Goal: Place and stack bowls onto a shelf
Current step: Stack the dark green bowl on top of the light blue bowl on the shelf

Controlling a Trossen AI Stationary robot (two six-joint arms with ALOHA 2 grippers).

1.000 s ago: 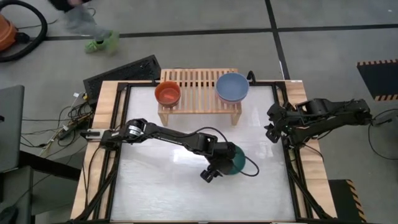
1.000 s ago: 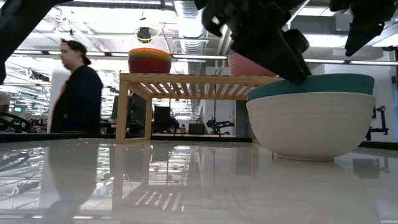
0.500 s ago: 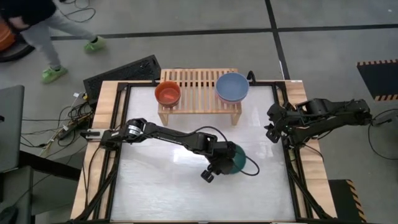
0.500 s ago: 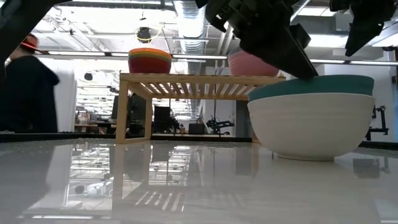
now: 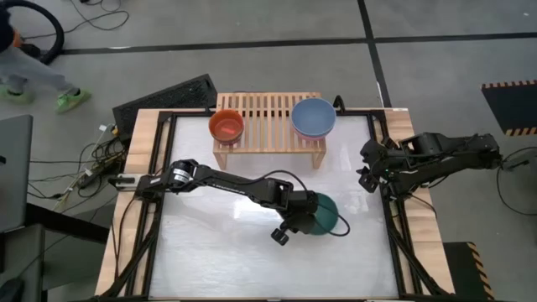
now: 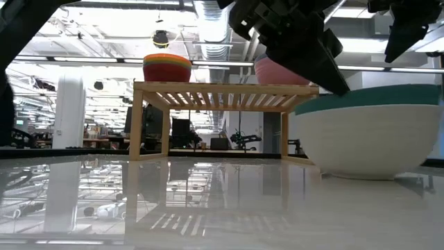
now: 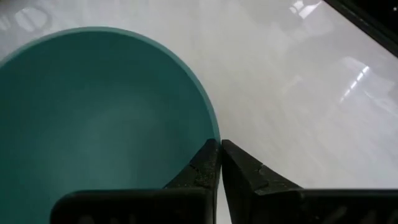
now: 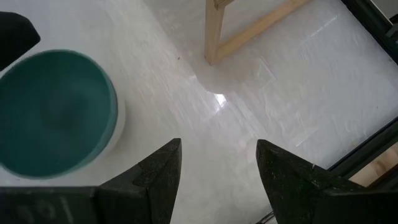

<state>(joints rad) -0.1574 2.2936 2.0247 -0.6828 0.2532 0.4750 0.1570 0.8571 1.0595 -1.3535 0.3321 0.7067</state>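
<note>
A teal bowl (image 5: 319,213) sits nested in a cream-white bowl (image 6: 374,139), which stands with its base on the table right of centre. My left gripper (image 7: 217,144) is shut on the teal bowl's rim. My right gripper (image 8: 217,149) hangs open and empty by the table's right edge (image 5: 367,172). The light-wood shelf (image 5: 268,107) stands at the far edge. On it are an orange-red bowl (image 5: 226,126) on a small stack at the left and a blue bowl (image 5: 313,117) over a pink bowl (image 6: 277,71) at the right. My left gripper pinches the teal bowl's rim (image 7: 213,127) on the bowl's near-left side, one finger (image 7: 202,165) inside the bowl and one (image 7: 249,171) outside. The fingers slant down from the table's left. Whether the cream-white bowl's rim is also in the pinch I cannot tell. The cream-white bowl's base is on the table.
A black keyboard (image 5: 164,96) lies off the table's far-left corner. Black frame rails (image 5: 390,210) run along the table's sides. The shelf's slats show bare wood between the two stacks (image 5: 268,113). The white table top (image 5: 218,252) stretches left and near.
My left gripper has slid the teal and cream-white bowls a little toward the table's right edge, and the cream-white bowl's base has stayed on the table. A person behind the table has walked off to the left.
</note>
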